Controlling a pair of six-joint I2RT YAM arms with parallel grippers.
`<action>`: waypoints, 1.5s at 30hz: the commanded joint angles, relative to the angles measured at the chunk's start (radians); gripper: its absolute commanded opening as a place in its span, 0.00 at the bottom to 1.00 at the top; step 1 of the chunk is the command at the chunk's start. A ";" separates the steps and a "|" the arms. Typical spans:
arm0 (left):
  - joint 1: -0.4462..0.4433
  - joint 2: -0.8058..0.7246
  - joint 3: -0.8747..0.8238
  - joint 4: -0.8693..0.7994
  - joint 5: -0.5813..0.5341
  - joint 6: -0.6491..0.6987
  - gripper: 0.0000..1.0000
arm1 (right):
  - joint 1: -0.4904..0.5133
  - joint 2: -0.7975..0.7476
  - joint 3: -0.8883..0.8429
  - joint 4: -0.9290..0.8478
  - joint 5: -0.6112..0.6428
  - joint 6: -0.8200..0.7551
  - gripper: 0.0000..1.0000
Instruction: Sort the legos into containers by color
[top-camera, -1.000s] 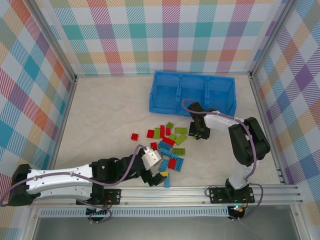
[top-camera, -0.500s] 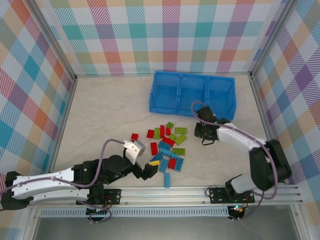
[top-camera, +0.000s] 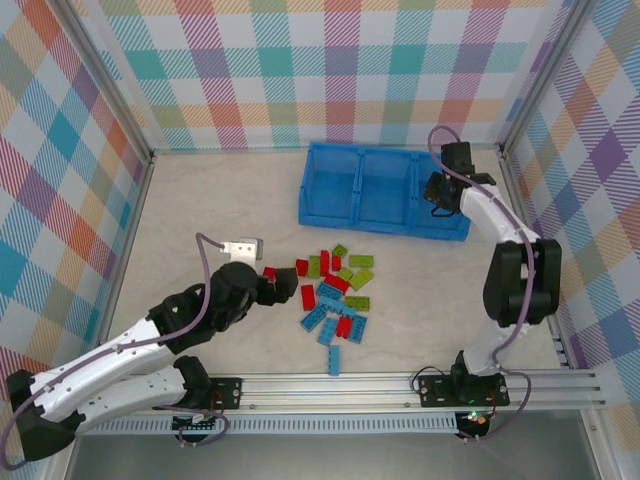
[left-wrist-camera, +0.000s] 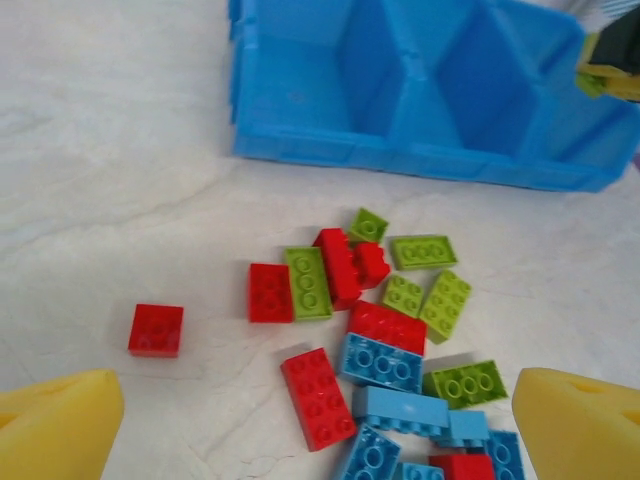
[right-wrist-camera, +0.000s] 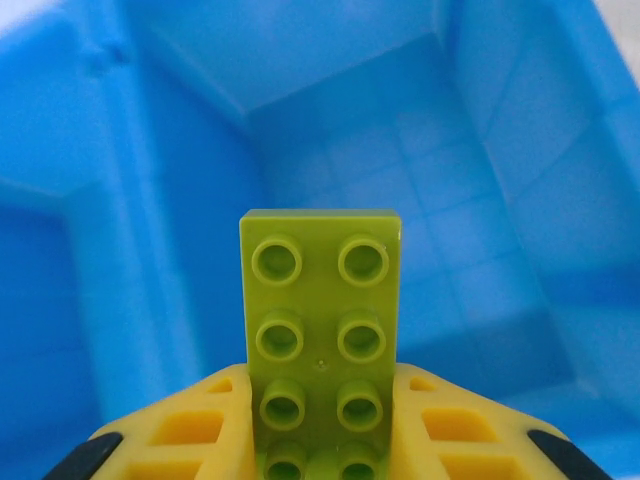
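right wrist view: lime green brick (right-wrist-camera: 320, 340) clamped by its long sides in the right gripper (right-wrist-camera: 320, 425), over a compartment of the blue bin (right-wrist-camera: 150, 250).
top external view: that gripper is above the bin's right-hand compartment, upper right of frame.
left gripper (left-wrist-camera: 320, 425): fingers wide apart, nothing held, above the loose legos (left-wrist-camera: 385, 345) at mid-frame.
handling: likely light, rigid, slick plastic; pinch the flat side walls, not the studs.

No text, number, label or brand mark can be read on anything here. The studs of the lime green brick (right-wrist-camera: 320, 340), close before the right wrist camera, are plain rings with no legible lettering. The walls of the blue bin (top-camera: 385, 190) and the checked backdrop (top-camera: 300, 70) bear no writing that can be made out
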 joint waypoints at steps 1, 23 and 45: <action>0.096 0.041 0.009 -0.008 0.182 -0.033 1.00 | -0.022 0.078 0.086 -0.053 -0.063 -0.021 0.36; 0.378 0.415 0.050 0.050 0.344 -0.101 0.94 | 0.269 -0.440 -0.218 -0.131 -0.384 -0.106 0.67; 0.502 0.839 0.187 0.118 0.409 0.013 0.57 | 0.672 -0.536 -0.429 -0.002 -0.511 0.030 0.78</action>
